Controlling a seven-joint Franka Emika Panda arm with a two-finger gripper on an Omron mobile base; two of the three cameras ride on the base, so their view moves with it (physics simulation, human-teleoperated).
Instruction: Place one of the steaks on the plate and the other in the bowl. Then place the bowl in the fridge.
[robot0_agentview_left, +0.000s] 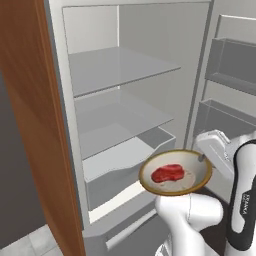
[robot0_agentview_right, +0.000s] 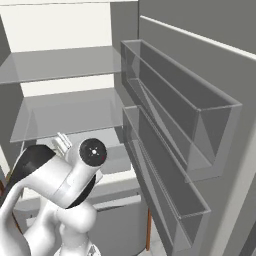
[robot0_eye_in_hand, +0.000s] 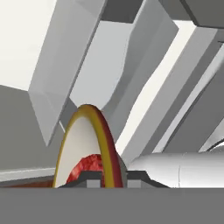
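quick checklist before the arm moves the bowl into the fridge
1. Fridge door open: ok.
2. Steak lying in the bowl: ok.
3. Tool shut on the bowl's rim, seen in the hand view: ok.
4. Bowl near level in the left base view: ok.
5. Bare shelf inside to set it on: ok.
6. Bowl inside the fridge: not ok, it hangs in front of the opening.
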